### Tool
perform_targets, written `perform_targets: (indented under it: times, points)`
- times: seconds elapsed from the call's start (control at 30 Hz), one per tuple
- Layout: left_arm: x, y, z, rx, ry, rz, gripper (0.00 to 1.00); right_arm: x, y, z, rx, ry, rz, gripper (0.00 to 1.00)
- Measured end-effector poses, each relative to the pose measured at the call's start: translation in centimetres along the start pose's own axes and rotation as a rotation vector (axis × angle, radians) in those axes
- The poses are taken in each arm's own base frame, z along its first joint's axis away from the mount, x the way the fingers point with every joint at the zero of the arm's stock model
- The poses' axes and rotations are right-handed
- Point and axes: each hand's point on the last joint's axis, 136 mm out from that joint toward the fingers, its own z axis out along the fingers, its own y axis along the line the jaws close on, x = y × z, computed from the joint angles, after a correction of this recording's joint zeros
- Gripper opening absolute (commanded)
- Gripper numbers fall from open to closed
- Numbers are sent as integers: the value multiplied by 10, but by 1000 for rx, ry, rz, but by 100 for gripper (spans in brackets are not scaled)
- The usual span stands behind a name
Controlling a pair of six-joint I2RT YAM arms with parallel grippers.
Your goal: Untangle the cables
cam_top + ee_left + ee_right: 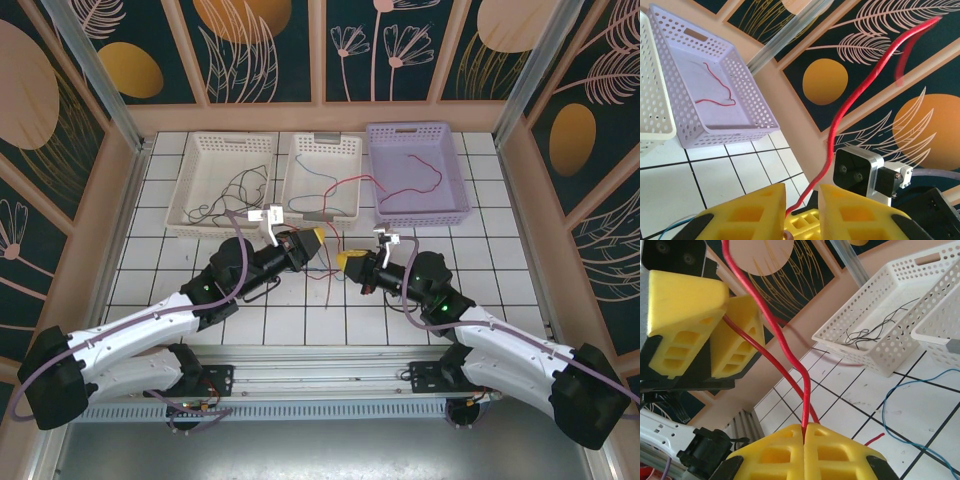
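A red cable (355,179) runs up into the air from the two grippers, which meet near the table's middle. My right gripper (804,430) is shut on the red cable (790,360), which rises from its yellow tips in two strands. My left gripper (802,200) is open, and the red cable (850,95) passes through the gap along the left finger. In the top view the left gripper (316,238) sits just above and left of the right gripper (345,262). A blue cable (318,180) lies in the middle white basket. Black cables (235,190) lie in the left white basket.
Three baskets stand in a row at the back of the tiled table. A blue cable (890,405) also lies on the tiles. A short red piece (720,90) lies in the lilac basket (745,75). Wooden walls enclose the table.
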Motion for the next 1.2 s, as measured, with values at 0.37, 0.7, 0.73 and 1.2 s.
perform_targets:
  times: [0.37,0.7,0.73,1.2]
  points:
    - [-5,-7,-5,19,-16,14,0,-21,-5,-10,57,-97,2,0]
    - [-8,-8,-14,23,-31,23,0,-42,-29,-34,171,-214,34,0]
    - [-8,-8,-15,23,-33,24,0,-44,-31,-36,181,-221,37,0]
    - [-28,-12,-53,-23,-97,97,0,-78,-82,-89,549,-332,22,0]
